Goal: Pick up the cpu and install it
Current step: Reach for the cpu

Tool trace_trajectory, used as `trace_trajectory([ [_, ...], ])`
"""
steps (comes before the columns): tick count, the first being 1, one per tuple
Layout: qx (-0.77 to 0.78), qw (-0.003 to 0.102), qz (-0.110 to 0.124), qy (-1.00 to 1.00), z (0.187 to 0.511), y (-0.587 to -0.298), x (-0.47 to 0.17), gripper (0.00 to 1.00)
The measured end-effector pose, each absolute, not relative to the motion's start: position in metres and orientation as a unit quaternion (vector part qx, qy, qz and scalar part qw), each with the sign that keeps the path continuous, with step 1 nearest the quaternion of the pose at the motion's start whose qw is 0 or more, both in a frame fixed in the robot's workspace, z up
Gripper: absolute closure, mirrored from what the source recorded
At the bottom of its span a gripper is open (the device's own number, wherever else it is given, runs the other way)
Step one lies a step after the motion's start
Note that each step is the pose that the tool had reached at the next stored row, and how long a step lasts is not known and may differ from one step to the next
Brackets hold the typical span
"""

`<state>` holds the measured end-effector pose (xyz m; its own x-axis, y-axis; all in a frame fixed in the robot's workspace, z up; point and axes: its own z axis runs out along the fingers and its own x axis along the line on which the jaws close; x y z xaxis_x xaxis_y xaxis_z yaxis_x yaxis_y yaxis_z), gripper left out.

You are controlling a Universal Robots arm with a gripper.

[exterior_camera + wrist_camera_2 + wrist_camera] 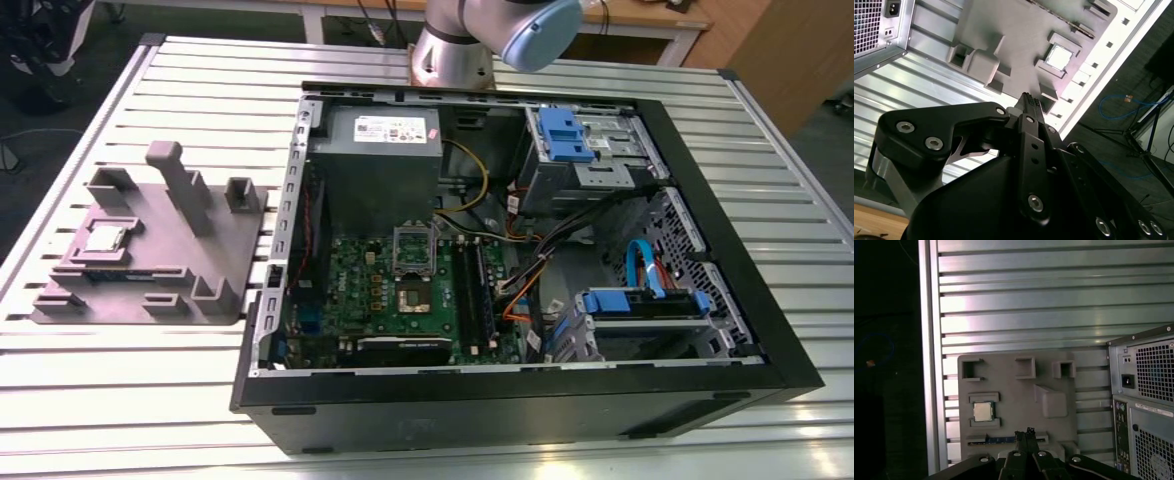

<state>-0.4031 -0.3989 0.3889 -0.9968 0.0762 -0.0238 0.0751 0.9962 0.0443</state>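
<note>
The cpu lies flat in a recess of the gray fixture on the slatted table, at the exterior view's left of the open computer case, while the gripper, its 2 fingers pressed together on nothing, hangs above that fixture, well apart from the chip.

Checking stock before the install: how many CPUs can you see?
1. The cpu lies in a pocket of the gray fixture, on the table to the exterior view's left of the open computer case. Others could be hidden inside the case.
</note>
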Motion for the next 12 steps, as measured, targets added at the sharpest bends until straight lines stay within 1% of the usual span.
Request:
trace_trajectory([
  [12, 0.038, 0.013, 0.022, 0.999, 0.3888, -0.3989, -0.4095, 0.89],
])
